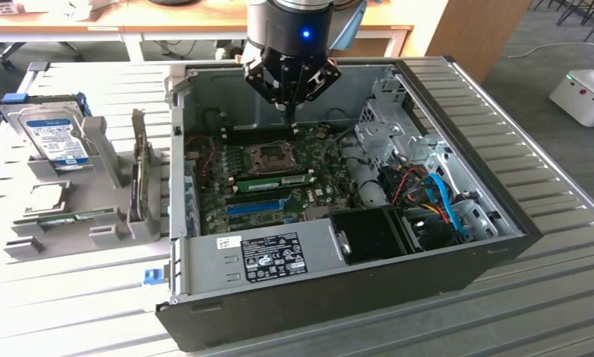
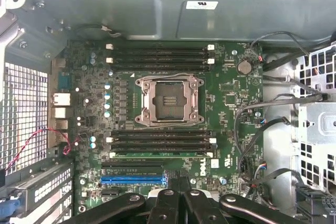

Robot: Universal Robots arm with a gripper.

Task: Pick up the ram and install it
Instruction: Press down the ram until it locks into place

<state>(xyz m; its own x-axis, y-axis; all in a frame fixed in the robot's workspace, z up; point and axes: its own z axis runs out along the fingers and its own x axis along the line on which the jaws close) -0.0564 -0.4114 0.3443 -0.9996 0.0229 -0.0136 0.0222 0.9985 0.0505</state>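
My gripper (image 1: 289,111) hangs shut and empty above the far side of the motherboard (image 1: 277,186) inside the open computer case (image 1: 397,275). In the wrist view the gripper (image 2: 178,184) has its fingers pressed together with nothing between them. One green ram stick (image 1: 280,179) sits seated in a slot just past the bare CPU socket (image 1: 274,156); it is the green strip (image 2: 160,155) below the socket (image 2: 168,100). A near-identical green stick (image 1: 76,218) lies flat in the grey holder (image 1: 97,141), outside the case at the exterior view's left.
The holder also carries a silver hard drive (image 1: 53,134) with a blue label and an upright card (image 1: 138,167). Empty black memory slots (image 2: 157,56) run along the socket's other side. Cables and a drive cage (image 1: 416,171) crowd the case's right. The slatted table (image 1: 555,297) is bare in front.
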